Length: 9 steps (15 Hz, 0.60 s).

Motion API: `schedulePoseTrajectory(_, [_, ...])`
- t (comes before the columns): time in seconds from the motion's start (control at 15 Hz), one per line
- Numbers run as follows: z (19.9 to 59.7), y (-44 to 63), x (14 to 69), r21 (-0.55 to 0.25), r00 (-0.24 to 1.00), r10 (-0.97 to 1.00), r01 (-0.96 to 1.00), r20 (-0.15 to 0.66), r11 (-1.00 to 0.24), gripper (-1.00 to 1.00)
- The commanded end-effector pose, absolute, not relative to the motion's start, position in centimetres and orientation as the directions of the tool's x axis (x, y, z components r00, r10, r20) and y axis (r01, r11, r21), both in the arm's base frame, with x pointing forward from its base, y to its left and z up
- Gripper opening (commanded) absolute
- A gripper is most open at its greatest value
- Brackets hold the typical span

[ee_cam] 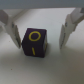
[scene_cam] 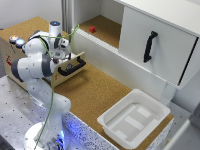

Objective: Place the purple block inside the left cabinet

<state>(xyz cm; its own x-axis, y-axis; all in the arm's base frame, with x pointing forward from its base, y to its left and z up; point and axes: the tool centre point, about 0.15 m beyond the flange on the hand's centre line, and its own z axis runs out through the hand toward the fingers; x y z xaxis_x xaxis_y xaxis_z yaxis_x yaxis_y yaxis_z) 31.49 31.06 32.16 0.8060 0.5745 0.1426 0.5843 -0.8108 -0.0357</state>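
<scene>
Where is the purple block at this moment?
In the wrist view, the purple block lies on a pale surface between the open tool's two fingers. The exterior view does not show it.

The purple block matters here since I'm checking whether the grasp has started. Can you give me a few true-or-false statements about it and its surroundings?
1. The purple block lies between the open fingers of the gripper. True.
2. The block carries yellow markings. True.
3. The white tub holds a red object. False: it looks empty; the small red object sits in the left cabinet.
4. The white door has a wooden handle. False: it is black.
</scene>
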Motion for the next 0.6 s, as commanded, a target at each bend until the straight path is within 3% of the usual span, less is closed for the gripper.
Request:
schedulePoseTrajectory(0.0, [32.2,32.6,32.2,0.051,0.810,0.582,0.580,0.067,-0.813,-1.00])
schedulePoseTrajectory(0.07, [32.5,32.7,32.2,0.058,0.808,0.584,0.582,0.076,-0.811,-1.00])
schedulePoseTrajectory(0.27, [35.7,32.1,33.2,-0.023,0.828,0.539,0.548,0.153,-0.836,-1.00])
schedulePoseTrajectory(0.4, [40.5,31.0,35.3,-0.022,0.819,0.531,0.548,0.219,-0.836,-1.00])
schedulePoseTrajectory(0.53, [45.7,29.5,38.0,0.030,0.805,0.534,0.546,0.258,-0.837,-1.00])
